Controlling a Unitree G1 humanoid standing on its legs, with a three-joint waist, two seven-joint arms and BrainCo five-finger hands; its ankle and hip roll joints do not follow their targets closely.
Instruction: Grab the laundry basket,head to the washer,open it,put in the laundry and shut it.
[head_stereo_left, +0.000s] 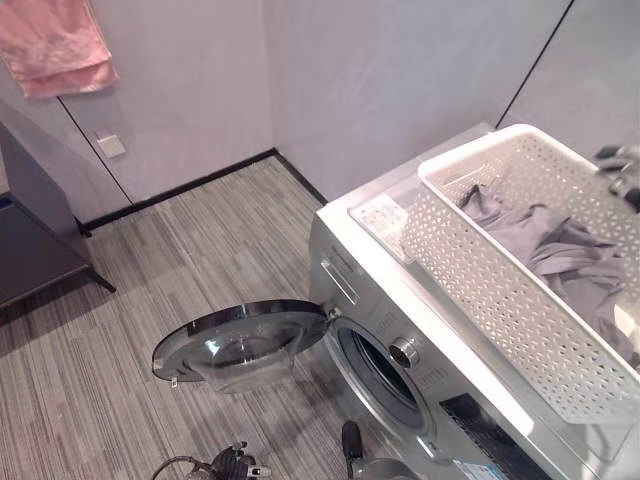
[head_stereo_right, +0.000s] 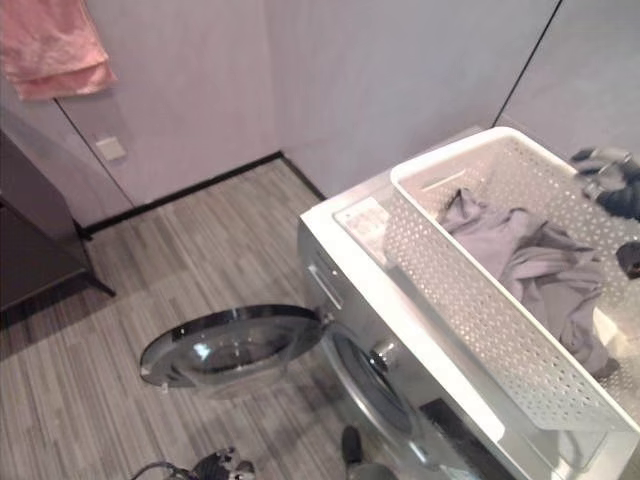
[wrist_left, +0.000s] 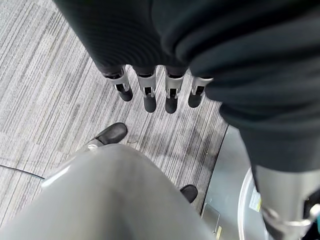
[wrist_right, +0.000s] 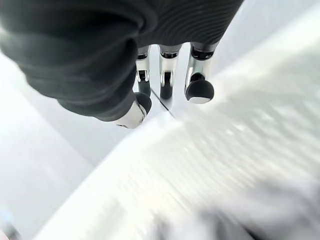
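Washer (head_stereo_left: 400, 330): silver front-loader against the grey wall, its round glass door (head_stereo_left: 240, 345) swung fully open and lying low over the striped floor (head_stereo_left: 150, 300).
Laundry basket (head_stereo_left: 490, 270): white, perforated — set on the washer's top, reaching from its rear edge toward its front right corner.
Laundry (head_stereo_left: 560, 250): grey clothes heaped inside the basket, none in the drum opening.
Right hand (head_stereo_right: 605, 170): at the basket's far right rim; its wrist view shows the fingers (wrist_right: 199, 90) hanging relaxed above the white basket, holding nothing.
Left hand (wrist_left: 150, 95): low beside the washer's front, fingers straight and slightly apart — pointing at the floor, touching nothing.
Surroundings: pink towel (head_stereo_left: 55, 45) hanging on the wall at upper left; dark cabinet (head_stereo_left: 30, 230) along the left edge of the floor.
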